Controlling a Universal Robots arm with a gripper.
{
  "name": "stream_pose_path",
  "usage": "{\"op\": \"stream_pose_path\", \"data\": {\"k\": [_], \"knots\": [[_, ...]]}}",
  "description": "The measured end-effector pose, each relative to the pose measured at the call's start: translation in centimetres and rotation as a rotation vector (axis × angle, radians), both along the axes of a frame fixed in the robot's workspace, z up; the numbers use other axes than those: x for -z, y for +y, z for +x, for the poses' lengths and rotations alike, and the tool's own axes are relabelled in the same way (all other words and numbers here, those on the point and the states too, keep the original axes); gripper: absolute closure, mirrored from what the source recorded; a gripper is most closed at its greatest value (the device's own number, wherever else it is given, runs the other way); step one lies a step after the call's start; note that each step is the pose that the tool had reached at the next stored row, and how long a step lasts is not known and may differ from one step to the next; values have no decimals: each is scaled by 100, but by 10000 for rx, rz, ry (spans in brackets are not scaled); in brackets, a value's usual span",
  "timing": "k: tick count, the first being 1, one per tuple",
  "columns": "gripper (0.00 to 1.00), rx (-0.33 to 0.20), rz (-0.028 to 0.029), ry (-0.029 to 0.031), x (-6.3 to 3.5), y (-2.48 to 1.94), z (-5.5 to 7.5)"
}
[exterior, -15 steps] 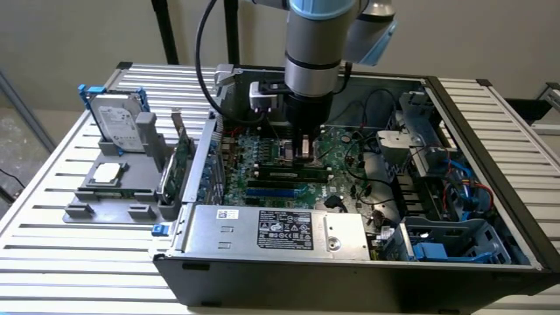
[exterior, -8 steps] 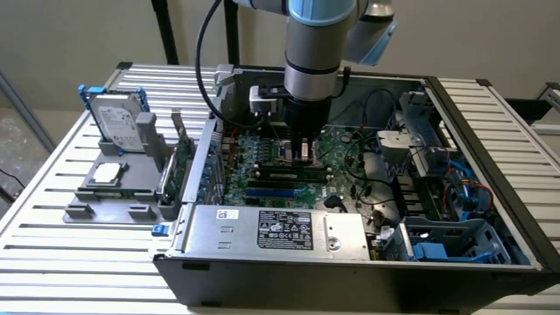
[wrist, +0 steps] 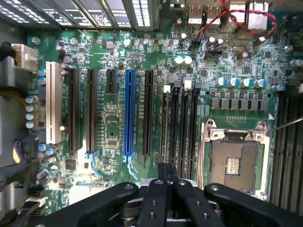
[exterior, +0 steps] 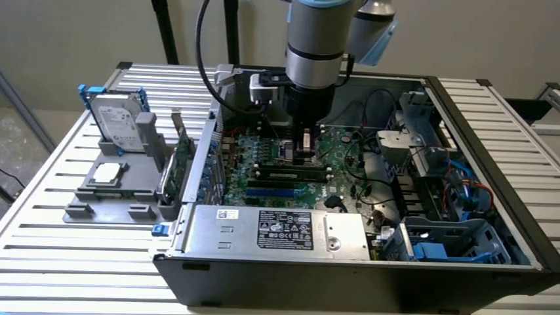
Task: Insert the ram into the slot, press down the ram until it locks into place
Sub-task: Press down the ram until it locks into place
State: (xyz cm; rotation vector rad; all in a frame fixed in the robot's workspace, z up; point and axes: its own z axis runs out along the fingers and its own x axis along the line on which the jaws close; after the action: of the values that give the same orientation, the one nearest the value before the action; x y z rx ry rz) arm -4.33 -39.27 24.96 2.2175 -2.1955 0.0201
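The ram (wrist: 164, 125) appears edge-on as a thin brownish-green strip standing in the outermost slot (wrist: 166, 94) of several parallel black sockets beside the CPU socket. My gripper (wrist: 168, 172) is shut, its black fingers (wrist: 158, 189) pressed together right at the near end of the ram. Whether they touch it I cannot tell. In the exterior view the gripper (exterior: 306, 152) hangs straight down into the open case, its tip just above the black slots (exterior: 284, 173) on the motherboard.
The open CPU socket (wrist: 234, 163) lies beside the slots, with a blue socket (wrist: 129, 113) and a white one (wrist: 53, 101) on the other side. A power supply (exterior: 280, 226) fills the case front. Outside the case stand an expansion card (exterior: 180, 161) and a hard drive (exterior: 118, 121).
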Motion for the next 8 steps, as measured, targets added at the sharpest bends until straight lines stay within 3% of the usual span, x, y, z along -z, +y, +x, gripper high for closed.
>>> {"op": "stream_pose_path", "data": {"k": [8], "knots": [[89,1,30,1,-21,-1,4]]}}
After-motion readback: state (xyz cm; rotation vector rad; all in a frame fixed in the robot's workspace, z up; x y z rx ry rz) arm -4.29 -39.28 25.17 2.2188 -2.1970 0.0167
